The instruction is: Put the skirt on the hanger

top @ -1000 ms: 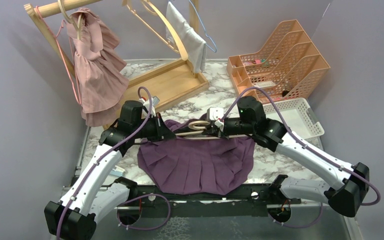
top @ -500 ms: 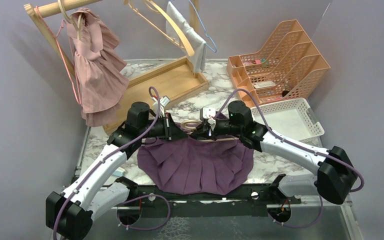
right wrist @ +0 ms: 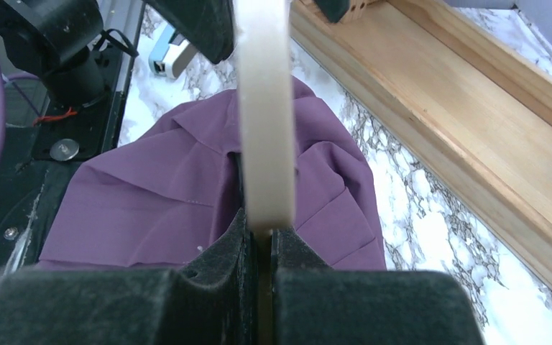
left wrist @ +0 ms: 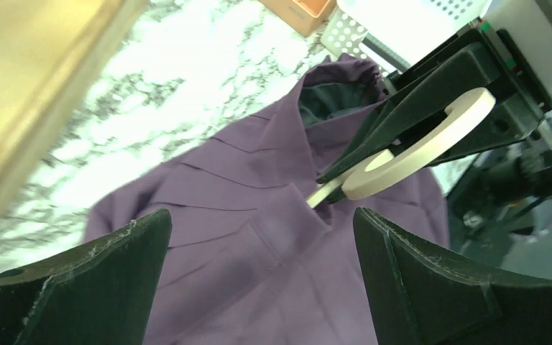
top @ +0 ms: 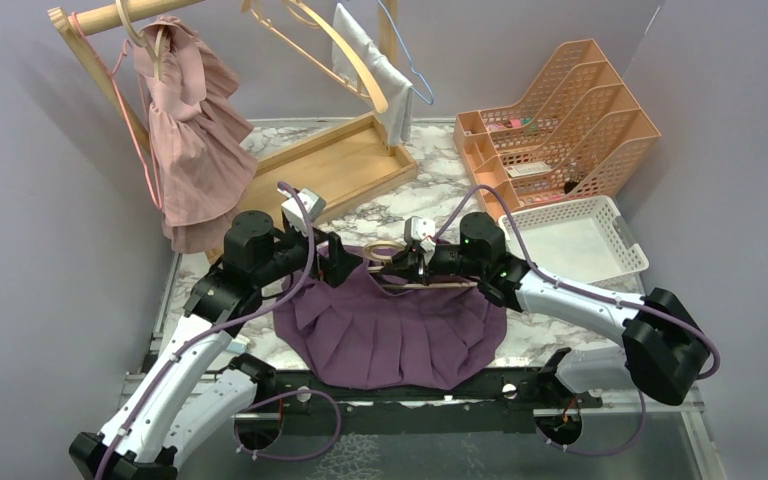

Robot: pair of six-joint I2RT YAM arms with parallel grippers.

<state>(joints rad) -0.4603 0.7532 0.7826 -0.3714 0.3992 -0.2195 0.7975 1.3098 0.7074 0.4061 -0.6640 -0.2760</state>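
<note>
While the right gripper [right wrist: 259, 237] clamps the hanger [right wrist: 262, 108] at frame centre and the left gripper [left wrist: 262, 237] stands open, the skirt [top: 390, 335], unheld, may slide off the hanger.

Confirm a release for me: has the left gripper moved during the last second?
Yes. The left gripper opened and rose a little, staying near the hanger's left end.

Open bench [top: 440, 190] was seen between the wooden rack [top: 330, 165] and the orange organiser [top: 560, 120]; passage beyond the skirt [top: 390, 335] was narrowed by rack and white basket [top: 585, 243].
</note>
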